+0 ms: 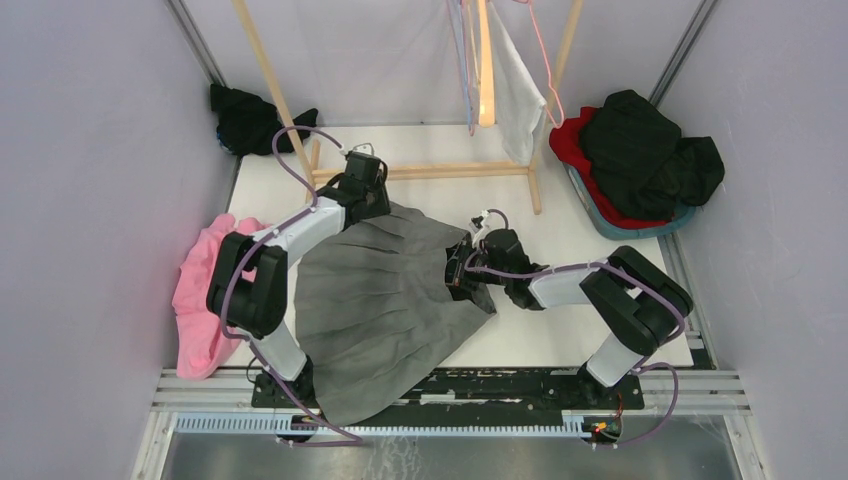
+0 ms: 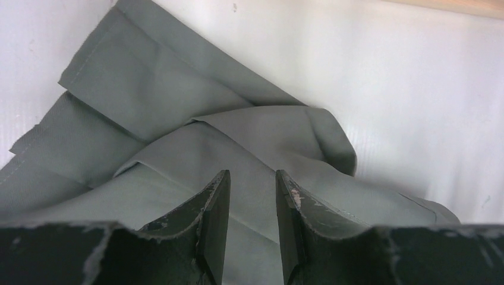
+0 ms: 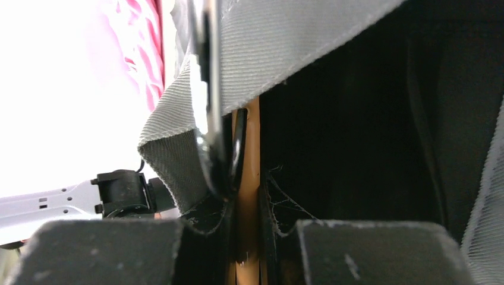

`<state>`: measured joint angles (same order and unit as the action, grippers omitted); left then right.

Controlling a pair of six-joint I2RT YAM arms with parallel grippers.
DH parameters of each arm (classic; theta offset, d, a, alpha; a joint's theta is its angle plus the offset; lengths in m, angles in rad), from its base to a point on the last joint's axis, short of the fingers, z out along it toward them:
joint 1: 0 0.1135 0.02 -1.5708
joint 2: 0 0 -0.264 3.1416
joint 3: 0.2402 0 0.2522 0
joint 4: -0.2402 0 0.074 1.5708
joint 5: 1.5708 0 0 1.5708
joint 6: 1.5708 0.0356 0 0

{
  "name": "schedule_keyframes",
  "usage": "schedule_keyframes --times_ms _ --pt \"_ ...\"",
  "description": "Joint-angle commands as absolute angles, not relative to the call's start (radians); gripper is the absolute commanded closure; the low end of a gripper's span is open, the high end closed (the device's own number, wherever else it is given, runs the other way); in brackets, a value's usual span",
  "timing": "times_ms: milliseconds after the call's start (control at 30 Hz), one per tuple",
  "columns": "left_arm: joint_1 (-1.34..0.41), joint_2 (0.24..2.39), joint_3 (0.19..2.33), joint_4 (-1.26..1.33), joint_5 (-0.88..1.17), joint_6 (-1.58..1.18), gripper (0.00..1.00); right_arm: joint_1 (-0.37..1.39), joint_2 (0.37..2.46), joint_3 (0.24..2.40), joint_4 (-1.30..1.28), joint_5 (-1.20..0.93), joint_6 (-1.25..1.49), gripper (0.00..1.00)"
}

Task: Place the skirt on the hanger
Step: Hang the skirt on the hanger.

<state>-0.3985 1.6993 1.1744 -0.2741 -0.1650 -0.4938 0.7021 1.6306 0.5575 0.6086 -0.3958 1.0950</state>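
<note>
Pinching a thin tan strip (image 3: 252,148), my right gripper (image 3: 246,237) had its jaws pressed almost together. The grey pleated fabric skirt (image 1: 385,290) was draped over and around them. Whether that strip belonged to a hanger I could not tell. That gripper sat at the skirt's right edge. My left gripper (image 2: 252,222) had its jaws a little spread with nothing between them, poised over the folded narrow end of the skirt on its far side. The skirt lay spread across the white table (image 1: 600,255), its wide end reaching over the near rail by my left base. Beyond it stood a light wooden clothes rack (image 1: 420,172). A pink garment (image 1: 205,290) lay at the left. A heap of black and red clothes (image 1: 640,150) sat in a blue basket (image 1: 612,224) at the far right, and a black cloth (image 1: 245,115) lay in the far left corner.
</note>
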Motion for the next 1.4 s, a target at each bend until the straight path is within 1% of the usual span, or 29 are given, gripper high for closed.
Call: schedule_keyframes --times_ms 0,367,733,900,1167,1367 --pt "-0.375 1.678 1.142 -0.194 -0.208 -0.492 0.59 0.700 1.658 0.605 0.661 -0.442 1.091 0.99" --pt "-0.342 1.701 1.044 -0.133 -0.248 -0.511 0.60 0.700 1.648 0.572 0.647 -0.445 1.080 0.99" --pt "-0.328 1.775 1.027 -0.118 -0.326 -0.524 0.65 0.699 1.606 0.544 0.619 -0.418 1.081 0.99" --pt "-0.317 1.773 1.000 -0.107 -0.344 -0.525 0.67 0.690 1.493 0.496 0.527 -0.317 1.077 0.99" --pt "-0.304 1.757 0.981 -0.096 -0.336 -0.523 0.68 0.657 1.236 0.477 0.236 -0.172 1.027 0.99" --pt "-0.299 1.757 0.969 -0.091 -0.332 -0.523 0.69 0.626 1.142 0.459 0.176 -0.142 1.017 0.99"
